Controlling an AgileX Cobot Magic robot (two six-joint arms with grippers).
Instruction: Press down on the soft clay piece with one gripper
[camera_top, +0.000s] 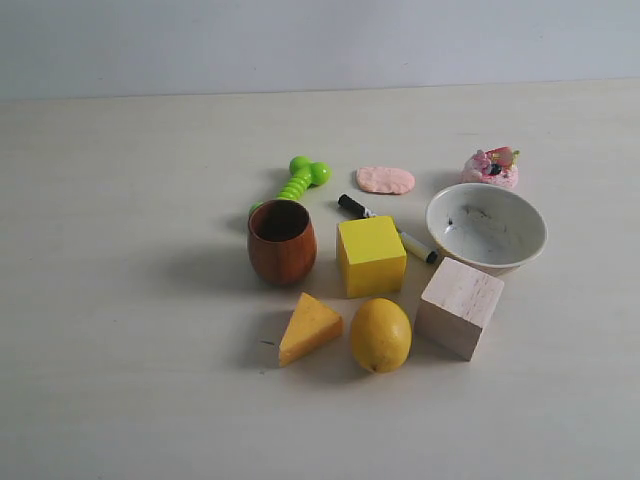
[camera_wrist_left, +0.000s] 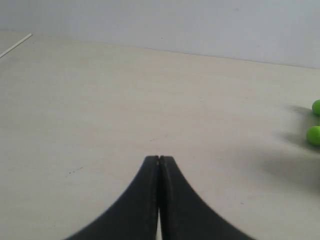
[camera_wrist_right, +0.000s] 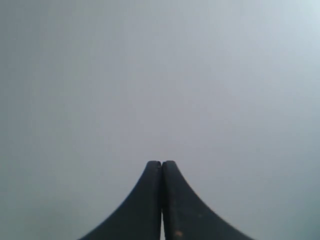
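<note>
The soft clay piece (camera_top: 385, 180) is a flat pale salmon-pink oval lying on the table behind the yellow cube (camera_top: 371, 256). Neither arm shows in the exterior view. My left gripper (camera_wrist_left: 159, 159) is shut with nothing between its fingers, low over bare tabletop, with two green knobs of the toy (camera_wrist_left: 314, 135) at the picture's edge. My right gripper (camera_wrist_right: 161, 163) is also shut and empty, facing only a plain grey wall. The clay is out of both wrist views.
Around the clay lie a green ribbed toy (camera_top: 300, 180), a black-and-white marker (camera_top: 388, 228), a pink toy cake (camera_top: 491, 167), a white bowl (camera_top: 486, 228), a brown wooden cup (camera_top: 281, 241), a wooden block (camera_top: 459, 306), a lemon (camera_top: 380, 335) and a cheese wedge (camera_top: 308, 327).
</note>
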